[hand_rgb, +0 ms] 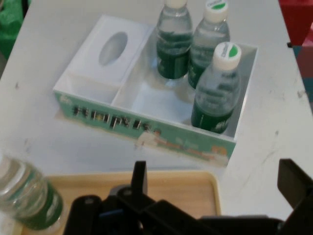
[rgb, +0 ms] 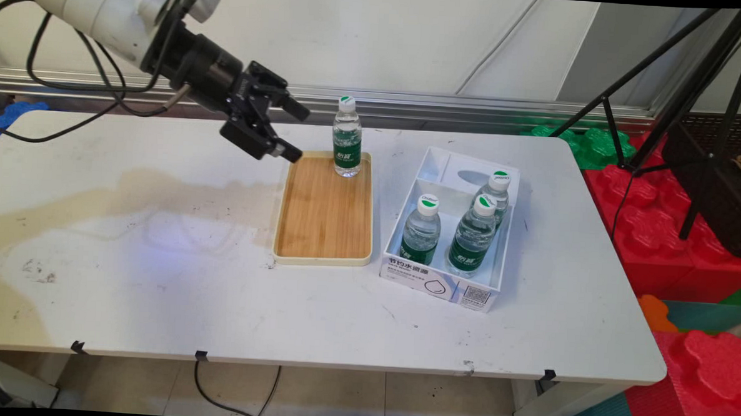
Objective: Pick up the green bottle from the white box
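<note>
Tool (rgb: 294, 131) hovering spread and empty over the tray's (rgb: 323, 231) far corner; one bottle (rgb: 346, 138) standing just beside it, three more sitting in the box (rgb: 442, 285) beyond.

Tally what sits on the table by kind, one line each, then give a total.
Water bottles: 4, one standing on the tray, three in the box
Wooden tray: 1
White box: 1
Total: 6

The open gripper hangs above the tray's far left corner, holding nothing.
</note>
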Robot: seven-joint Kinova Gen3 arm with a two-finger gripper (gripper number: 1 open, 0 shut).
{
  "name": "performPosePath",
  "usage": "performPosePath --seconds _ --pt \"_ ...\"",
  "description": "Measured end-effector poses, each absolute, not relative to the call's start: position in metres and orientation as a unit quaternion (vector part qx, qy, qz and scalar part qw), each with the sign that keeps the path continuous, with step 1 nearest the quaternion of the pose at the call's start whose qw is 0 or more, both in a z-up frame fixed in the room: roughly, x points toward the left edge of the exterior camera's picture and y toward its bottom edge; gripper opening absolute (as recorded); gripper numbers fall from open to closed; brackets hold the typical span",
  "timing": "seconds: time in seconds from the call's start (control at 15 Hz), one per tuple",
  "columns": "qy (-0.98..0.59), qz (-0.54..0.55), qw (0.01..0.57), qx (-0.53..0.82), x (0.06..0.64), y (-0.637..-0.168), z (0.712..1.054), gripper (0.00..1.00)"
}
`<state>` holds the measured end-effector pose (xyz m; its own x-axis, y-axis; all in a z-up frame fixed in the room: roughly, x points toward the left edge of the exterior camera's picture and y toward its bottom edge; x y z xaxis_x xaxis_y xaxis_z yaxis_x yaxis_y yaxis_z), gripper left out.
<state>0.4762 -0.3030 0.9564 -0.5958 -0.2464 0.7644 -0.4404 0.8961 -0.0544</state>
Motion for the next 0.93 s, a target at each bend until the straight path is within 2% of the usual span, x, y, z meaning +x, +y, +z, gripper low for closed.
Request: performPosePath --seconds 0.47,0.93 --pt "-0.895 0.109 0.405 0.155 0.427 -0.308 0.95 1.0" --pt "-0.913 0.093 0.382 0.106 0.365 -0.316 0.922 1.0"
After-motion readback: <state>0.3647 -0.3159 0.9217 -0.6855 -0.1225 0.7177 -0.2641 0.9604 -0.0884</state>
